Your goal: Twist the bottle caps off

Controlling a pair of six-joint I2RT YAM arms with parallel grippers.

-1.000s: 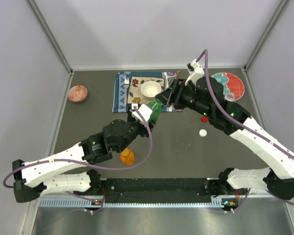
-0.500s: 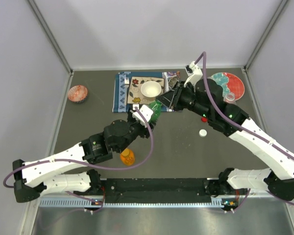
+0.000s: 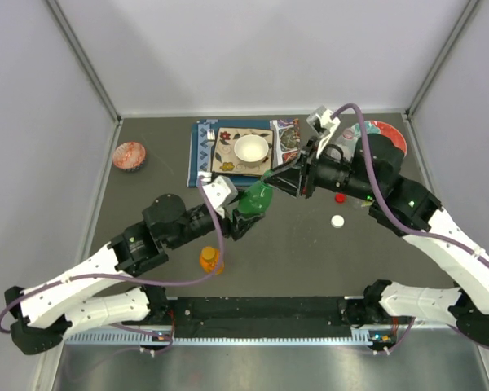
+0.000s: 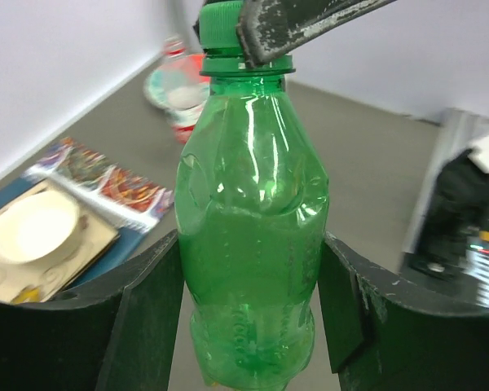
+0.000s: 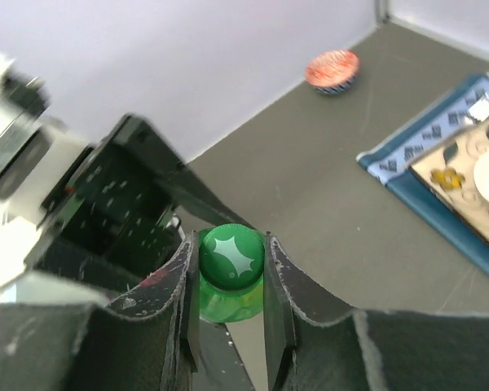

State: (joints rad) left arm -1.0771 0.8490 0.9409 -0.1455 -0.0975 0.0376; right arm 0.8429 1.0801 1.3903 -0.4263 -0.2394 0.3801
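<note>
Alignment of cap and fingers at the green bottle [image 3: 255, 199]: it hangs clear of the table [image 3: 163, 171], about mid-way between the two arms. Its long axis slants from the left gripper [image 4: 248, 314] at its belly up and away to the right gripper [image 5: 231, 273] at its neck. The left fingers [image 4: 143, 326] stand part-way apart but press on both flanks of the body, gripping it below the shoulder, and the base hangs free beneath them. The green cap [image 5: 231, 254] sits directly between the right fingers, which are closed on its rim from opposite sides. In the right wrist view I look almost straight down the bottle's axis onto the cap's top, so I judge wrist roll and thread axis to be close to in line. The coming move should be a twist about that axis by the right arm, with the left arm holding the body against it. The bottle wall looks soft, so I watch for it slipping round in the left grip. A red cap [image 3: 340, 196] and a white cap [image 3: 337, 220] lie loose on the table near the right arm. An orange bottle [image 3: 211, 260] stands beside the left arm, and I cannot tell from above whether it is capped.
</note>
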